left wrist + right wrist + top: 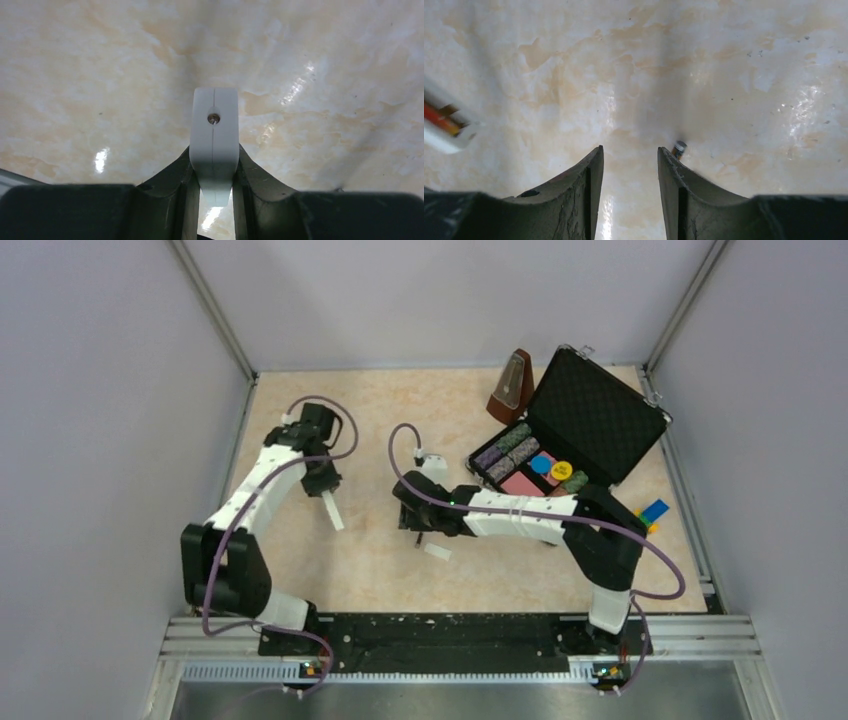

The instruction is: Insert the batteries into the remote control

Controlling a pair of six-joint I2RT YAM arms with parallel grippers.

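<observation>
My left gripper (325,490) is shut on the white remote control (332,511) and holds it tilted above the table. In the left wrist view the remote (215,125) shows end-on between the fingers (175,185) of the left gripper (215,172). My right gripper (417,531) is low over the table centre, open and empty (629,150). A small dark battery (679,147) with a metal cap lies just past its right fingertip, mostly hidden behind it. At that view's left edge the remote's open end (446,140) holds a red battery (439,120).
A small flat white cover piece (437,552) lies on the table just in front of the right gripper. An open black case (600,410) with poker chips stands at the back right, a brown metronome (511,387) beside it. Coloured blocks (654,510) lie by the right arm.
</observation>
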